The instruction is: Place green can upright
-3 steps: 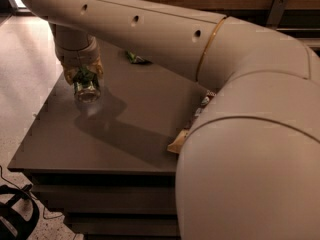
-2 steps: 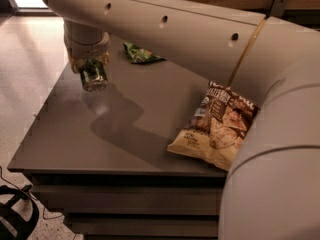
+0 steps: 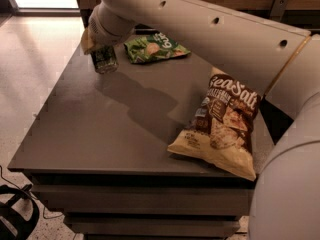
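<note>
Held tilted in the upper left of the frame, the green can (image 3: 106,63) is at the far left part of the gray table (image 3: 100,134); I cannot tell if its bottom touches the top or hangs just above it; the gripper (image 3: 101,51) comes down from above and is clamped on the can's upper part; the big white arm (image 3: 200,24) reaches across the top of the frame; just right of the can lies a flat green chip bag (image 3: 155,46); a tan sea salt chip bag (image 3: 222,124) lies near the table's right front edge, well apart from the can.
</note>
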Tool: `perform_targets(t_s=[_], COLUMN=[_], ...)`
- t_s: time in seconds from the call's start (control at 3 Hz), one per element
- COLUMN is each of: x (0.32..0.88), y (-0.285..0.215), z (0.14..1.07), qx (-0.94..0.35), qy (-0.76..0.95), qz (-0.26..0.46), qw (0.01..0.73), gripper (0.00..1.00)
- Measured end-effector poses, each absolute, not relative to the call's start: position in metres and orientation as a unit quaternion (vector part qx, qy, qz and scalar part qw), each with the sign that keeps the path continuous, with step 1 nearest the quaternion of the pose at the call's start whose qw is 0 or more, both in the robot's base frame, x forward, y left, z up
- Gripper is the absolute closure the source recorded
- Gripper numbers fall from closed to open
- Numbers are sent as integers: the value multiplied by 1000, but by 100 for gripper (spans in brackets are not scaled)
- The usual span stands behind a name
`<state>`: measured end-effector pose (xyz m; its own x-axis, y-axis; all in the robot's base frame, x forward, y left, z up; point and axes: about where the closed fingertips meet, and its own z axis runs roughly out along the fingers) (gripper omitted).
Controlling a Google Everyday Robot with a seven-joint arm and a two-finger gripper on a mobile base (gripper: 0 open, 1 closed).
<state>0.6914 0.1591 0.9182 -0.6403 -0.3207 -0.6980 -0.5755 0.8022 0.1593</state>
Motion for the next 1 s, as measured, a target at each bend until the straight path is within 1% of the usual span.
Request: perform_targets(t_s=[0.33,0.67,1.0], x=[705,704,694], y=[160,165,164], z=[914,913,918], qx=[-278,-310,-340], qy=[855,814,770], qz=[240,278,274], qw=[366,406,465], gripper=[100,100,100])
